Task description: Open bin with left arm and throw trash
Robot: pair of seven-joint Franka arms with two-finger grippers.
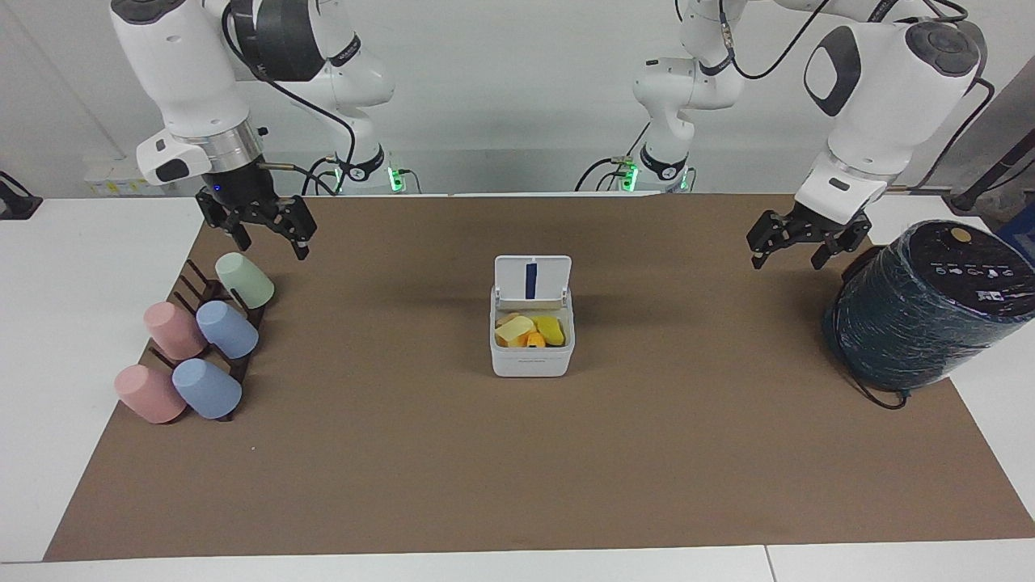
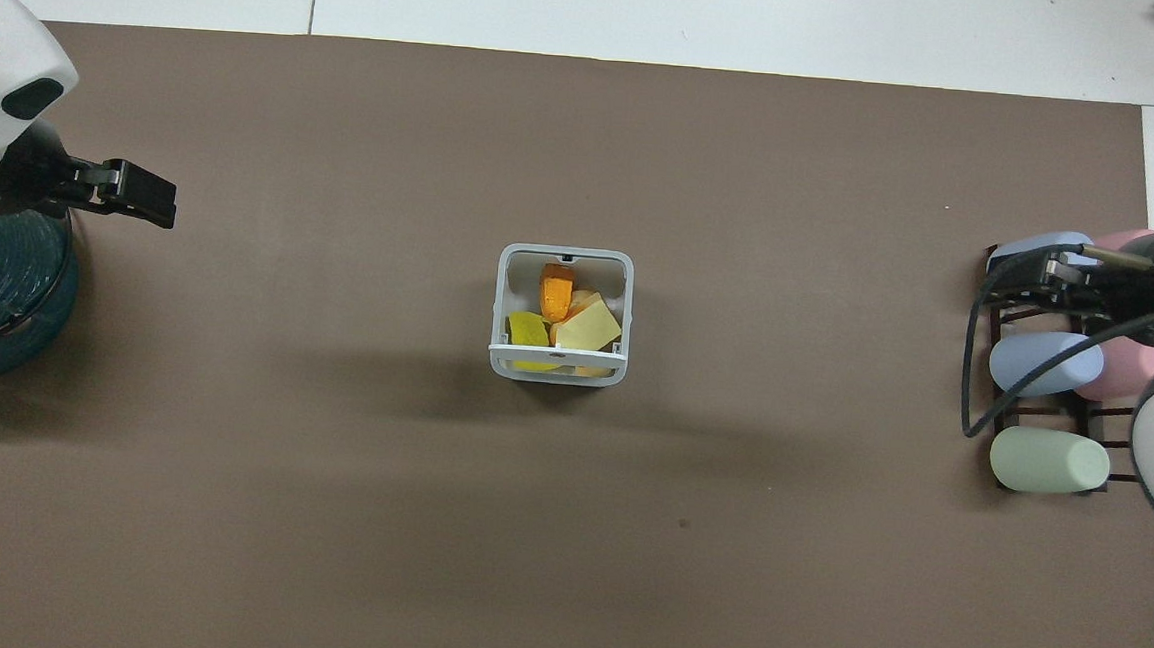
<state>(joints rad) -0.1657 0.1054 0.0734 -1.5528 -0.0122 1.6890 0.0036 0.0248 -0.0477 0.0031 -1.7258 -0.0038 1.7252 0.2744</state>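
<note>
The white bin (image 1: 531,364) stands mid-table with its lid (image 1: 532,279) upright and open, blue stripe showing. Inside lie the pale yellow scrap (image 1: 514,329), the bright yellow scrap (image 1: 551,329) and the orange scrap (image 1: 535,339). The overhead view shows them in the bin (image 2: 556,373) too. My right gripper (image 1: 271,238) is open and empty, raised over the mat near the green cup, well away from the bin. My left gripper (image 1: 788,257) is open and empty, raised beside the dark cylinder; this arm waits.
A rack of pastel cups, with a green one (image 1: 244,280) nearest the robots, sits at the right arm's end. A big dark plastic-wrapped cylinder (image 1: 930,307) stands at the left arm's end. A brown mat (image 1: 517,469) covers the table.
</note>
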